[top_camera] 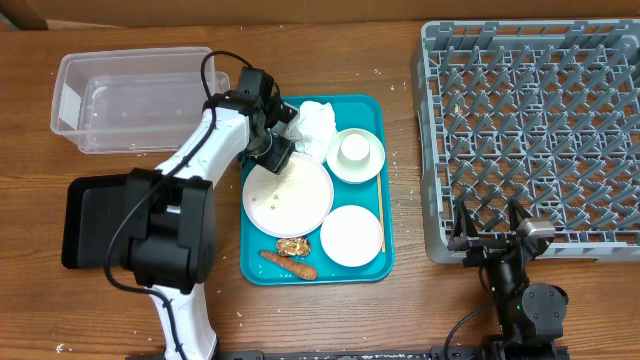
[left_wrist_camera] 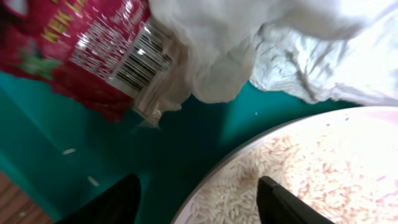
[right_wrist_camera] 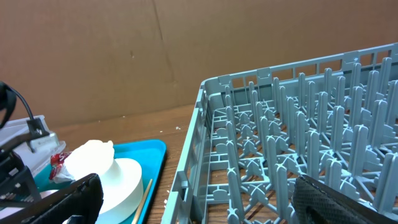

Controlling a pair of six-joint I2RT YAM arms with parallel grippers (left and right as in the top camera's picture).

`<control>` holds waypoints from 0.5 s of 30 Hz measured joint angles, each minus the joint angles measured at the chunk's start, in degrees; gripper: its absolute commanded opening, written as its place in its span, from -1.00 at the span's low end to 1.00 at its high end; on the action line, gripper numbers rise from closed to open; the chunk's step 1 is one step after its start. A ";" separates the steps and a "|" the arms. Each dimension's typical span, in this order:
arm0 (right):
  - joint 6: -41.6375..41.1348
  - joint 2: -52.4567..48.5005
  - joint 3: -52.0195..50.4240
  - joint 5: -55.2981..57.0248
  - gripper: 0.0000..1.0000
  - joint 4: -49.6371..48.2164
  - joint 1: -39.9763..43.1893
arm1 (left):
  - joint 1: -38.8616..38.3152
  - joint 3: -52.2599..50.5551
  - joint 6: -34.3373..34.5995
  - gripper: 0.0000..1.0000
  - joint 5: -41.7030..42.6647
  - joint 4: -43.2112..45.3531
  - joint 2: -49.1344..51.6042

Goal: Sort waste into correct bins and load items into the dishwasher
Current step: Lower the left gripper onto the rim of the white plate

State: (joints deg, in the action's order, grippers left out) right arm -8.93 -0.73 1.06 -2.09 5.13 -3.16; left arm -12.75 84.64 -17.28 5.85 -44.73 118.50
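My left gripper [top_camera: 272, 150] hangs low over the teal tray [top_camera: 375, 262], jaws apart. In the left wrist view its fingers [left_wrist_camera: 118, 202] straddle the rim of the large plate [left_wrist_camera: 298, 174], which is covered in white rice grains [left_wrist_camera: 323, 180]. One finger is over the tray, the other over the rice. Just beyond lie the red wrapper [left_wrist_camera: 93, 50] and the crumpled white napkin [left_wrist_camera: 249, 43]. The overhead view shows the napkin [top_camera: 315, 122], a bowl holding a cup [top_camera: 355, 153], the smaller plate [top_camera: 351, 235], a brown lump [top_camera: 293, 246] and a carrot piece [top_camera: 290, 265]. My right gripper [top_camera: 490, 235] stands open and empty at the dish rack's [top_camera: 530, 130] front left corner.
A clear tub [top_camera: 140, 100] sits at the back left. A black tray [top_camera: 85, 220] lies at the left, partly hidden by my left arm. A thin wooden stick [top_camera: 381, 215] lies along the teal tray's right side. The rack's pegs [right_wrist_camera: 298, 143] fill the right half of the right wrist view.
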 measured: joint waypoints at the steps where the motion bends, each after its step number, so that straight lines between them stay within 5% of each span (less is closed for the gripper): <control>1: -0.02 0.00 0.00 0.00 1.00 0.02 0.00 | 0.00 0.00 -0.13 0.19 0.00 -0.04 0.52; 11: 0.02 0.00 0.00 0.02 1.00 0.02 0.00 | 0.00 0.00 -0.13 0.14 0.42 -0.46 1.42; 15: 0.00 0.00 0.00 0.00 1.00 0.02 0.00 | 0.00 0.00 -0.42 -0.07 0.42 -1.16 1.42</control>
State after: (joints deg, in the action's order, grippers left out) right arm -8.93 -0.73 1.06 -2.09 5.15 -3.16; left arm -12.75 84.64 -17.69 6.26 -45.89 119.92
